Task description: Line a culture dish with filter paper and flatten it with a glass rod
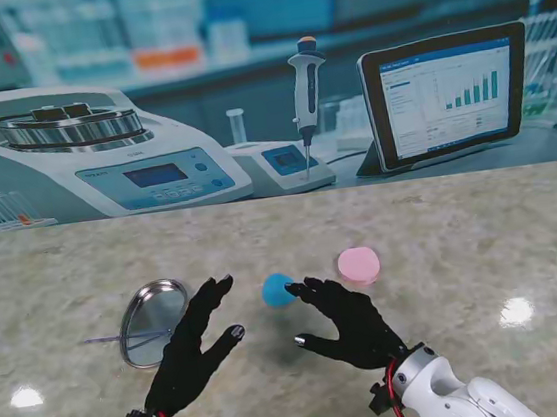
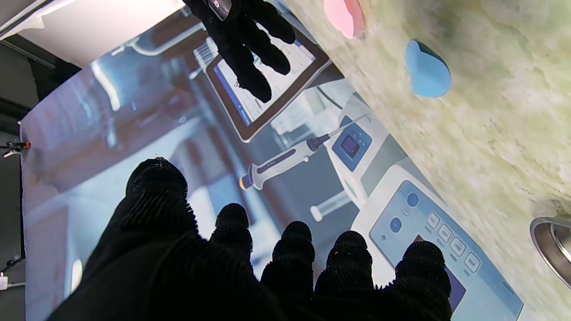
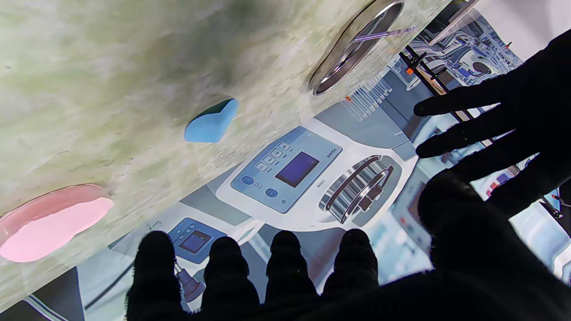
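Both hands up off the table (image 1: pixel 443 240), palms down, fingers spread, holding nothing. L hand (image 1: pixel 189 349) sits just right of the dish (image 1: pixel 154 322), its outer edge overlapping the dish rim in the stand view; can't tell if touching. R hand (image 1: pixel 347 319) is near-center, fingertips reaching toward the blue paper (image 1: pixel 277 289); looks close to its near-right edge, but contact not clear.

Dish is metal, shallow, round, on the left side of the table. Glass rod (image 1: pixel 127 337) lies across it, one end sticking out past the left rim; thin, hard to see. R wrist view confirms rod (image 3: pixel 383 34) resting over the dish (image 3: pixel 352 53).

Blue paper lies between the two hands, a bit farther from me than both. In the wrist views it looks bent up on one side, not flat (image 2: pixel 427 69) (image 3: pixel 210 122). Pink paper (image 1: pixel 358 264) is round, curled up at the edges, just right of the blue one and apart from it; R hand is nearer to me than it, not touching.

L wrist view: L fingers (image 2: pixel 290 249) apart, nothing between them; R hand (image 2: pixel 243 40) seen across, also splayed. R wrist view: R fingers (image 3: pixel 285 258) separate, L hand (image 3: pixel 504 129) splayed opposite.

Behind the table: a printed lab backdrop (image 1: pixel 245 91).
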`<state>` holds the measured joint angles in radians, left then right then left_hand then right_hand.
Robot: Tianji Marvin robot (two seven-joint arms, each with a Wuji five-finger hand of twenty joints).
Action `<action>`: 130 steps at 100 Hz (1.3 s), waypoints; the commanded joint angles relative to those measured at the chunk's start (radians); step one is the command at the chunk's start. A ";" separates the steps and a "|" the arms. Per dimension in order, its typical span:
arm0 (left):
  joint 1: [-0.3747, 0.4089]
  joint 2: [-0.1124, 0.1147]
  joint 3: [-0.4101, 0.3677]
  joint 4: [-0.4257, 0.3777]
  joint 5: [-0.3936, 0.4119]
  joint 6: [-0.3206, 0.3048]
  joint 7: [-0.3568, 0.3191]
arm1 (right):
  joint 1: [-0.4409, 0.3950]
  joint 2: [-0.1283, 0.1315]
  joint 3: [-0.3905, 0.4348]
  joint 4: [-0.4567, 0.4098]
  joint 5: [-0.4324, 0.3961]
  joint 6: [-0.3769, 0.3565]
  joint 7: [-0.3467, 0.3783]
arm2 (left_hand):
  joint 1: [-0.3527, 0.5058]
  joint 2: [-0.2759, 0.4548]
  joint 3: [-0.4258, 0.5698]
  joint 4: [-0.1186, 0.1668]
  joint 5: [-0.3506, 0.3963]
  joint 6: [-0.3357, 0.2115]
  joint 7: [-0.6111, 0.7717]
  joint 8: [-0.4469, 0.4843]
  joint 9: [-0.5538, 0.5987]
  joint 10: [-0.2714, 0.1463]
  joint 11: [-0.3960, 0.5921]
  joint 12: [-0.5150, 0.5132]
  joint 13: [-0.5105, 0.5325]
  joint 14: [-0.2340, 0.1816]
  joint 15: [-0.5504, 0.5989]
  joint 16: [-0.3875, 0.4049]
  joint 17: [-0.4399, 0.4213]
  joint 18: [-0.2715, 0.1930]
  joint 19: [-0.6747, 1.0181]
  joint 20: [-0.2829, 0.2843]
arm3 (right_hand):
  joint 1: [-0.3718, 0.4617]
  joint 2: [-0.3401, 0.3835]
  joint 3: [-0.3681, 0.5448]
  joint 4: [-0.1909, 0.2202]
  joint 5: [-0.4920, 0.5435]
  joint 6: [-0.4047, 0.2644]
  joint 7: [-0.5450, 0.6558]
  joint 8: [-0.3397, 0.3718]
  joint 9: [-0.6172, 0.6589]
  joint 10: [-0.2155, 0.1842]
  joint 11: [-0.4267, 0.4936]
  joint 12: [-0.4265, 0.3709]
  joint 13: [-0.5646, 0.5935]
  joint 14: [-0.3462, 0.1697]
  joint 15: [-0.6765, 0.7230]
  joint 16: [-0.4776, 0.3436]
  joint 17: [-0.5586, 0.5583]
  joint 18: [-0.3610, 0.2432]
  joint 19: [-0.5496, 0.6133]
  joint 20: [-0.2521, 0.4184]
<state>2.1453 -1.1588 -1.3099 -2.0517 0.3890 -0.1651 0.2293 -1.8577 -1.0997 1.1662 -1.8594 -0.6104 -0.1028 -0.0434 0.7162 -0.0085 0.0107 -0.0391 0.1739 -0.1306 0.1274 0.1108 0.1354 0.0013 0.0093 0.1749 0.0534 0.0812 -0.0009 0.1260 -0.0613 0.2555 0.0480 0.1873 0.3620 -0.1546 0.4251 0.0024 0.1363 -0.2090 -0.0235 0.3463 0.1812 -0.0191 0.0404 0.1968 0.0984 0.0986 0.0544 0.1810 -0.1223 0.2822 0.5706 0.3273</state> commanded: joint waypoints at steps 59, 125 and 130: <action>0.015 0.007 -0.021 0.001 0.005 -0.026 -0.025 | 0.057 0.003 0.031 0.036 -0.034 0.027 0.018 | 0.010 0.048 -0.026 0.031 -0.012 -0.012 0.047 0.027 -0.021 -0.039 -0.011 0.034 -0.026 -0.040 -0.011 0.000 -0.001 -0.031 -0.054 -0.040 | 0.055 0.022 -0.022 0.001 -0.003 -0.022 0.031 0.227 -0.010 -0.023 0.123 0.022 0.000 -0.022 0.091 0.039 -0.013 0.004 0.082 0.040; 0.007 0.010 -0.022 0.005 0.010 -0.030 -0.035 | 0.310 0.033 0.025 0.252 -0.113 0.092 0.181 | 0.011 0.050 -0.026 0.031 -0.013 -0.013 0.060 0.033 -0.020 -0.040 -0.011 0.040 -0.026 -0.040 -0.011 0.001 -0.001 -0.032 -0.055 -0.040 | 0.080 0.015 -0.021 0.006 -0.026 -0.030 0.127 0.412 0.001 -0.006 0.244 0.053 0.033 -0.009 0.184 0.074 0.002 0.005 0.187 0.071; 0.006 0.010 -0.022 0.006 0.011 -0.032 -0.035 | 0.336 0.035 0.014 0.276 -0.122 0.092 0.187 | 0.011 0.050 -0.026 0.031 -0.013 -0.012 0.060 0.034 -0.020 -0.039 -0.011 0.041 -0.026 -0.040 -0.011 0.001 -0.001 -0.032 -0.055 -0.040 | 0.092 0.010 -0.014 0.017 -0.027 -0.032 0.145 0.419 -0.001 -0.005 0.252 0.058 0.033 -0.008 0.190 0.077 0.002 0.005 0.198 0.072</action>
<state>2.1485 -1.1511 -1.3319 -2.0444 0.3976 -0.1926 0.1983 -1.5450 -1.0678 1.1836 -1.6046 -0.7273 -0.0180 0.1328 0.7162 0.0022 0.0107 -0.0391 0.1739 -0.1305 0.1653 0.1335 0.1354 0.0012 0.0090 0.1998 0.0534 0.0811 -0.0009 0.1260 -0.0613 0.2555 0.0480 0.1872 0.4314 -0.1544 0.4151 0.0024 0.1353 -0.2097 0.0979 0.7453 0.1822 -0.0191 0.2754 0.2363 0.1100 0.0986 0.2026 0.2428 -0.1158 0.2824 0.7436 0.3793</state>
